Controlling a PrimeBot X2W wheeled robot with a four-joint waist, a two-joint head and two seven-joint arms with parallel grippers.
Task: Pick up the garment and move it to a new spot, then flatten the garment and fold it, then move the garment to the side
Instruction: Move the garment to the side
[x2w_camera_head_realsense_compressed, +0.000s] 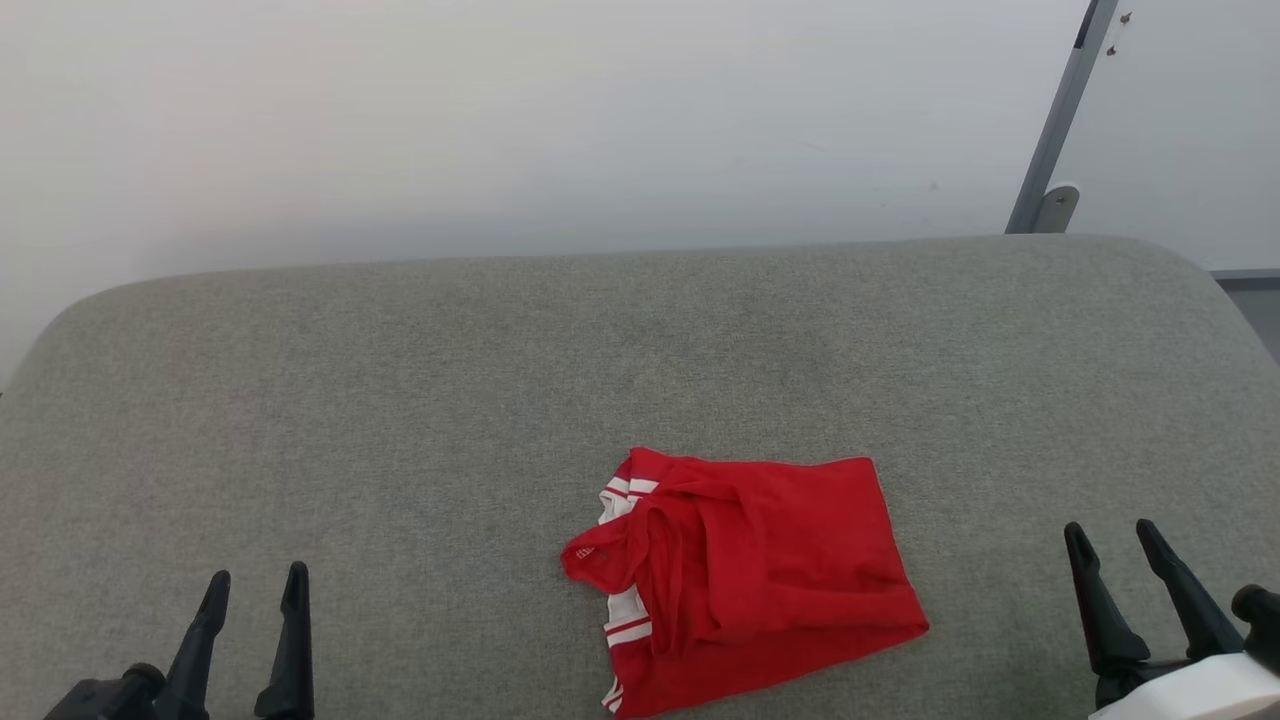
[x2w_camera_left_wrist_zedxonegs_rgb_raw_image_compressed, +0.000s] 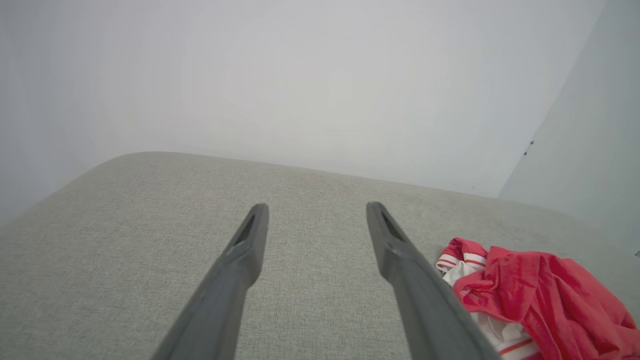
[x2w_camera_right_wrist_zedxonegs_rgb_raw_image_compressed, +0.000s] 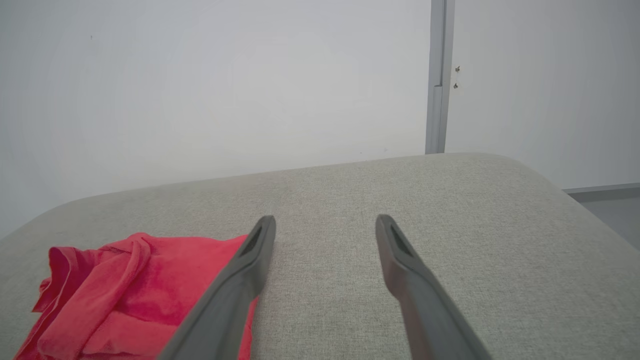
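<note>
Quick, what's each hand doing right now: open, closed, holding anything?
Left hand: open, holding nothing, apart from the garment.
Right hand: open, holding nothing, also apart from it.

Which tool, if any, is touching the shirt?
Apart, both. The head view shows bare cushion between the shirt and the left tool, and between it and the right tool. Both are open.
</note>
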